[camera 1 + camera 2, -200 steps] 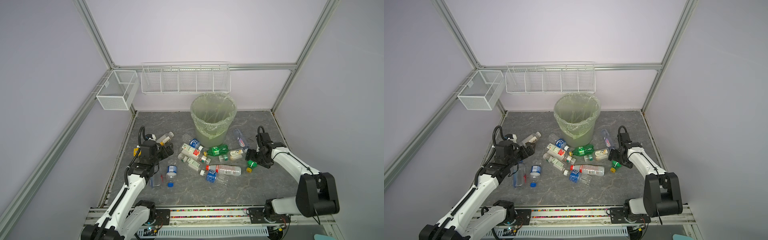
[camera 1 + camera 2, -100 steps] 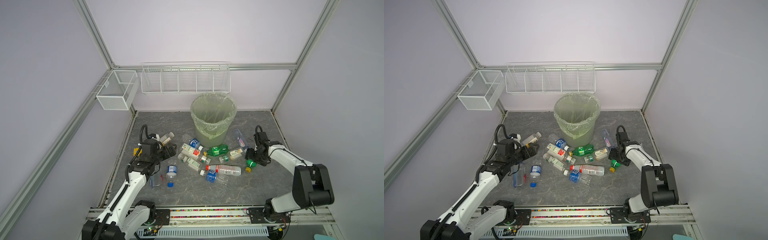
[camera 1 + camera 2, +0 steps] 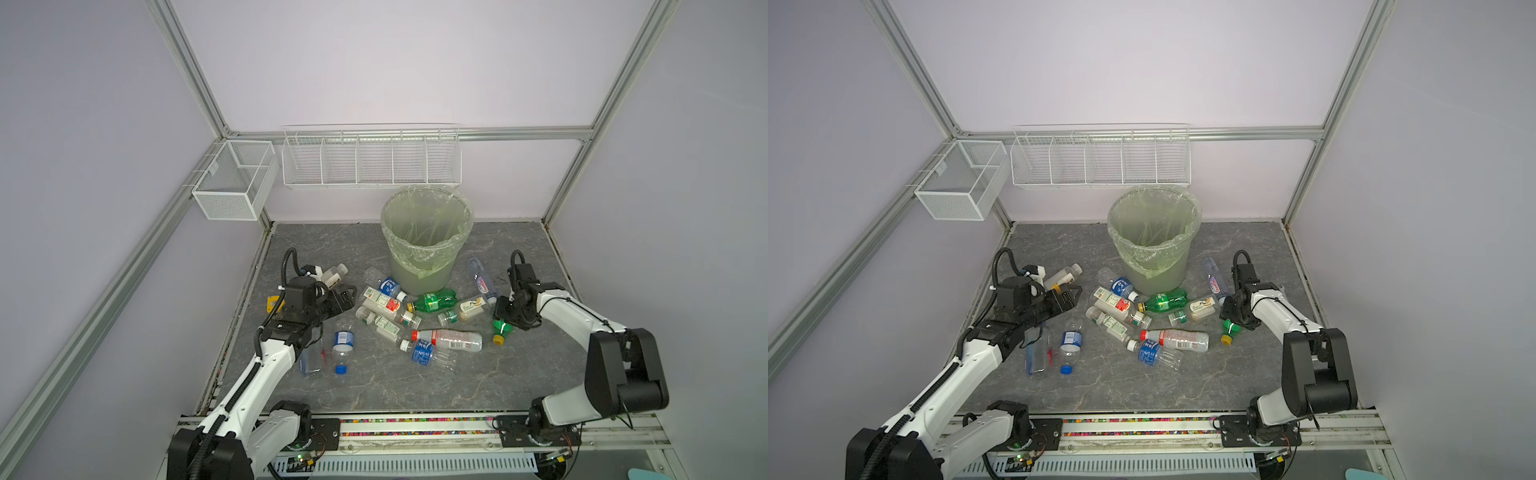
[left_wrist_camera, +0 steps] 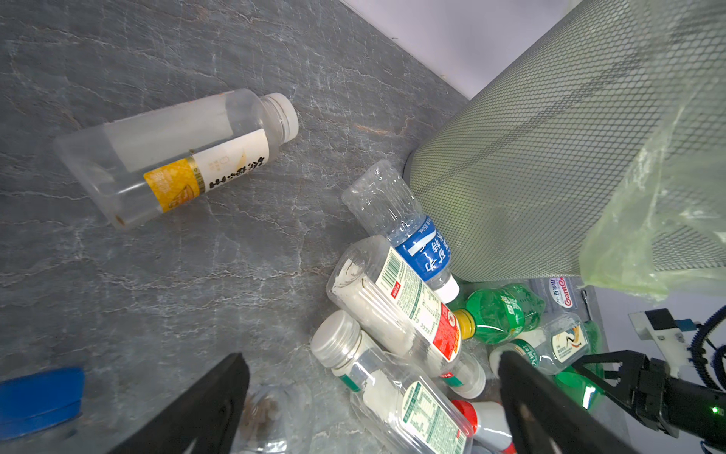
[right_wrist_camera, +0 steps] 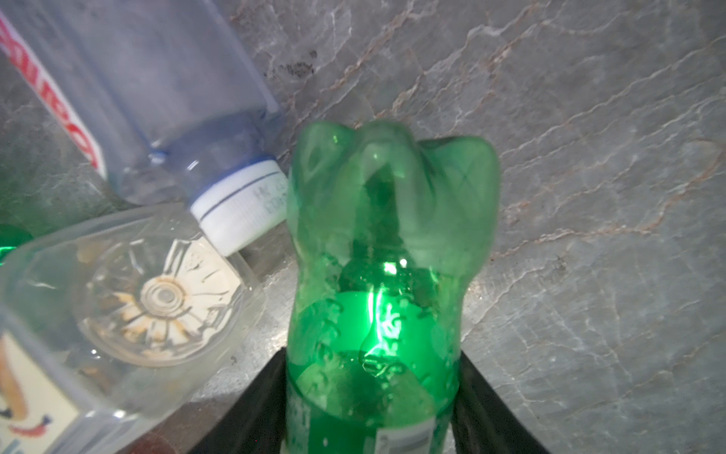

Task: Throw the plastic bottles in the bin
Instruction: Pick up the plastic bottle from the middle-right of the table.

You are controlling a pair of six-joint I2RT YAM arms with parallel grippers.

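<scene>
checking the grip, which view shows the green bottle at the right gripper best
Right wrist: the green bottle fills the frame, a black finger against each side. In both top views it is a small green shape with a yellow cap, half hidden under the right gripper. Left wrist catches only a green patch beside that gripper.

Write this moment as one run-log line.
right gripper: shut on green bottle, not lifted | left gripper: open, empty | bin: no bottles seen

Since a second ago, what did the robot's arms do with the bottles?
The right gripper closed on the green bottle next to it; the bottle has not moved yet. The left gripper edged forward a little, still open and empty. A clear bottle beside the right gripper shifted a little; the other bottles and the bin stayed put.
</scene>
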